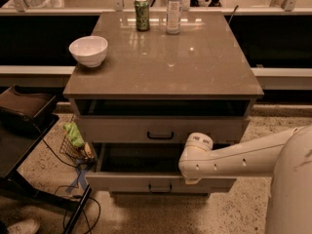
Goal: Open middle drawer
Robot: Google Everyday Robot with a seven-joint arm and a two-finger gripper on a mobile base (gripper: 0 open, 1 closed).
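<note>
The middle drawer point(122, 182) stands pulled out toward me, its dark inside showing behind the pale front and its small dark loop handle point(160, 188). The uppermost drawer point(117, 129) sits above it with the same handle, with a dark gap under the countertop. The lowest drawer is hidden beneath the pulled-out one. My gripper point(190, 178) is at the end of the white arm point(243, 155) that reaches in from the right. It sits at the top edge of the middle drawer's front, right of the handle, mostly hidden by the wrist.
On the brown countertop point(195, 67) stand a white bowl point(88, 50), a green can point(142, 13) and a clear bottle point(173, 9). A dark cart point(24, 113) stands left of the cabinet. A wire basket with a green bag point(74, 136) sits beside it, with cables point(78, 199) on the floor.
</note>
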